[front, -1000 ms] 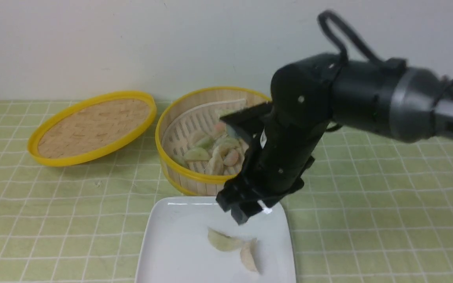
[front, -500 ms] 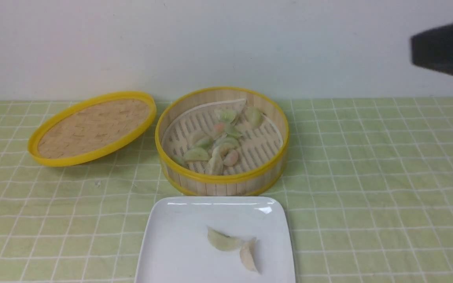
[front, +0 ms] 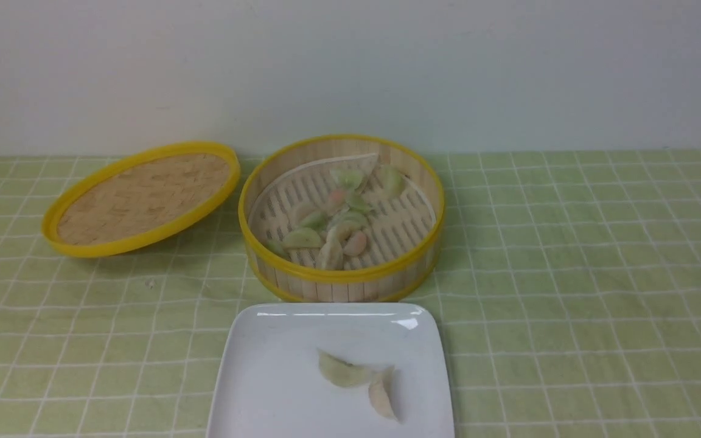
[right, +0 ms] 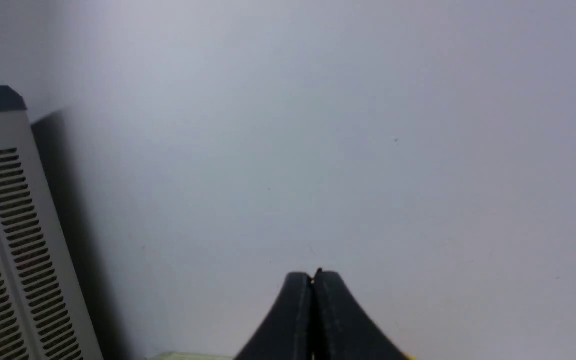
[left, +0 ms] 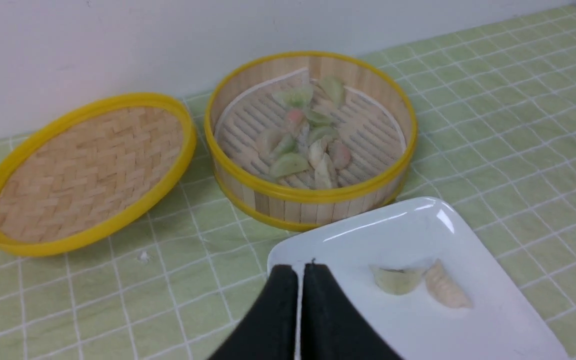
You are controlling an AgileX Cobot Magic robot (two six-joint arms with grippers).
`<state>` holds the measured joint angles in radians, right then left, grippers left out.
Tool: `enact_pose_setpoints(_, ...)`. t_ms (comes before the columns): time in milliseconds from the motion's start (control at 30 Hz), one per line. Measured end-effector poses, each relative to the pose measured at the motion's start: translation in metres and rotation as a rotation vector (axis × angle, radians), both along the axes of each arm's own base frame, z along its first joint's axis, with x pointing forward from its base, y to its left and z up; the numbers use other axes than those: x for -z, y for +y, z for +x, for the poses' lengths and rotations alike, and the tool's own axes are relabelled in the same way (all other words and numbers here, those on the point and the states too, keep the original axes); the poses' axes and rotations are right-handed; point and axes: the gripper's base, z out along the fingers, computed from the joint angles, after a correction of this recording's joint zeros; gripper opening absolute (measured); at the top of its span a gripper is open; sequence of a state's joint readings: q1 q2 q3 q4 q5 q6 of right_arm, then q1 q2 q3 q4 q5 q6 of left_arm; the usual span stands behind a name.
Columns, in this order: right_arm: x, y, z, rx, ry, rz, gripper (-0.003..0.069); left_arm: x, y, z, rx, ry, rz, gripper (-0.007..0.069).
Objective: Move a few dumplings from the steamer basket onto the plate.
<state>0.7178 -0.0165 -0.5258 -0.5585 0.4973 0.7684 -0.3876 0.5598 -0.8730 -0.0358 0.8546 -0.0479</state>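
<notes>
Pausing between transfers, by the look of it: two dumplings (front: 345,371) are being held by the plate (front: 277,365), the rest by the steamer basket (front: 341,275) just behind. Left gripper (left: 300,266) and right gripper (right: 314,275) are being kept clenched, nothing gripped. If more are wanted, opening over the basket is being called for. Table is being covered by green checked cloth (front: 569,304), backed by a pale wall (front: 350,73).

The table (front: 569,292) wears a green cloth with white checks. In the front view, the basket (front: 341,289) sits toward 12 o'clock, the lid (front: 143,198) at 10, slanted, and 1 plate (front: 277,377) toward 6.
</notes>
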Motion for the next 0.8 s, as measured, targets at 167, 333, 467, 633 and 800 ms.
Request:
enact_pose_setpoints(167, 0.001, 0.001, 0.002, 0.006, 0.008, -0.006, -0.0014, 0.011, -0.003, -0.003, 0.021, 0.034, -0.043, -0.0006)
enact_pose_setpoints(333, 0.001, 0.001, 0.003, 0.012, 0.003, -0.011, -0.0014, 0.018, -0.003, -0.016, 0.041, 0.005, -0.138, -0.0006)
enact_pose_setpoints(467, 0.001, 0.001, 0.003, 0.014, 0.001, -0.013, -0.0014, 0.018, -0.006, -0.021, 0.069, 0.018, -0.222, -0.0006)
enact_pose_setpoints(633, 0.001, 0.001, 0.003, 0.015, 0.000, -0.015, -0.0014, 0.017, -0.011, -0.024, 0.100, 0.050, -0.302, -0.0006)
enact_pose_setpoints(800, 0.001, 0.001, 0.003, 0.015, 0.000, -0.015, -0.0014, 0.016, -0.012, -0.025, 0.109, 0.058, -0.324, -0.0006)
